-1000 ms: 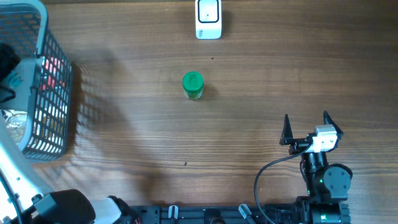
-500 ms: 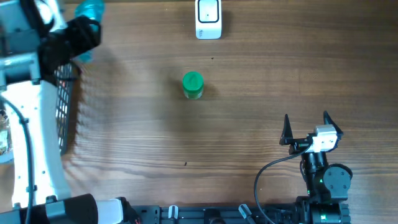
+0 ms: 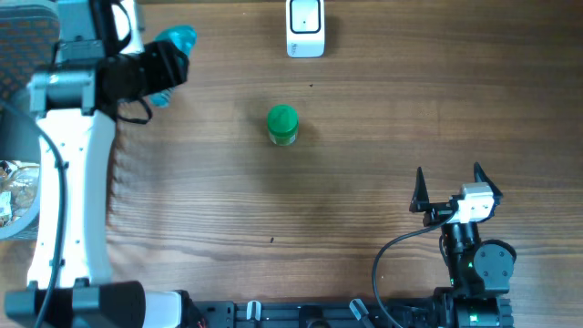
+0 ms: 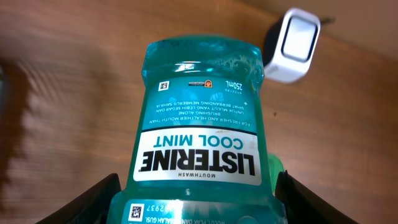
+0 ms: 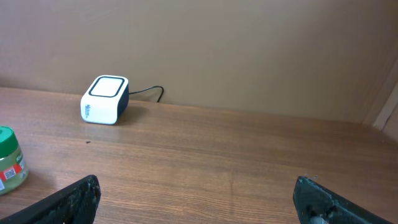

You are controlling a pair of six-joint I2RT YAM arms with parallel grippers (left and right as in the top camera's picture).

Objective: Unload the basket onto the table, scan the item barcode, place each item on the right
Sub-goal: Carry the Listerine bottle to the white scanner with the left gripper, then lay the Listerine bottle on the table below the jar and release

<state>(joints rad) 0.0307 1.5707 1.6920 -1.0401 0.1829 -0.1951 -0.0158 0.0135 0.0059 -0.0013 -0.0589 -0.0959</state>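
Hidden or cut off: in the left wrist view the mouthwash bottle [image 4: 200, 118] fills the frame, its cap end lost below the lower edge along with most of a second label bearing a small square code [image 4: 135, 211]. The label print reads upside down. A green sliver [image 4: 277, 165] beside the bottle's right flank is too small to identify. From overhead the left arm [image 3: 68, 173] covers most of the wire basket [image 3: 20, 35] at the upper left, and a clear wrapped object [image 3: 13, 196] at the left edge cannot be made out. The green-lidded jar [image 5: 10, 163] is cut by the left edge of the right wrist view.

Grippers: the left gripper [image 4: 199, 182] clamps the bottle between its two fingers [image 4: 93, 200], holding it above the table's upper-left area, short of the scanner [image 3: 305, 27]. The right gripper [image 3: 448, 173] stands spread wide and empty near the lower right.

Surface and room: a brown wood-grain table [image 3: 383, 109] carries the white scanner at its far edge and the upright jar just in front of it. A dark cable [image 5: 147, 92] runs from the scanner along a plain tan wall [image 5: 249, 50]
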